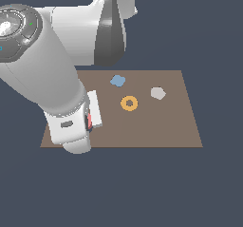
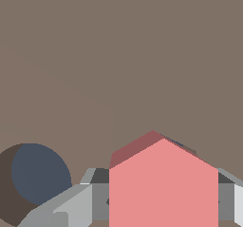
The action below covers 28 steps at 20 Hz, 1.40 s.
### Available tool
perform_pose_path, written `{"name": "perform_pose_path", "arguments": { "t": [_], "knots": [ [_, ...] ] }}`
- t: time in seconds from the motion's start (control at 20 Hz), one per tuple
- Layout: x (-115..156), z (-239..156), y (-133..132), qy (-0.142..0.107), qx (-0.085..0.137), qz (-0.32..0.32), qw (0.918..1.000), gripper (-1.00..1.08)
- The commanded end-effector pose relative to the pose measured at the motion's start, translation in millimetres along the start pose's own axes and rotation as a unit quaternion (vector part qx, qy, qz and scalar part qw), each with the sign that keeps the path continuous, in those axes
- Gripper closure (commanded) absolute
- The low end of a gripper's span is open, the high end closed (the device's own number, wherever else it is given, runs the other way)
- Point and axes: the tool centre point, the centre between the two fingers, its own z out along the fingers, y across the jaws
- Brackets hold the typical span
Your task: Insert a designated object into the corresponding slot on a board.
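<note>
The gripper point(image 2: 163, 207) pinches the salmon-red hexagonal piece point(image 2: 163, 183) between its grey fingers point(image 2: 71, 207), one pressed to each flat side, holding it flat just above the brown board point(image 1: 156, 126). In the exterior view the arm's bulk covers the board's corner at that view's upper left, and only a thin red sliver of the piece point(image 1: 89, 121) shows beside the hand. A dark sliver behind the piece's upper edge may be the hexagonal slot, but I cannot tell. The round hole point(image 2: 40, 174) lies just beside one finger. Toward the middle of the board sit an orange ring point(image 1: 129, 103), a pale grey hexagonal piece point(image 1: 158, 93) and a blue piece point(image 1: 117, 81), all apart from each other.
</note>
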Motion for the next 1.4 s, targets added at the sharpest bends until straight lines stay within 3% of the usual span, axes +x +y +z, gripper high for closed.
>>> {"name": "perform_pose_path", "arguments": {
  "t": [0.0, 0.85, 0.9, 1.35],
  "knots": [
    [-2, 0, 3, 0.0, 0.0, -0.017, 0.9999, 1.08],
    [-5, 10, 8, 0.0, 0.0, -0.04, 0.9992, 1.08],
    [-5, 10, 8, 0.0, 0.0, -0.04, 0.9992, -0.92],
    [-5, 10, 8, 0.0, 0.0, -0.04, 0.9992, -0.92]
  ]
}}
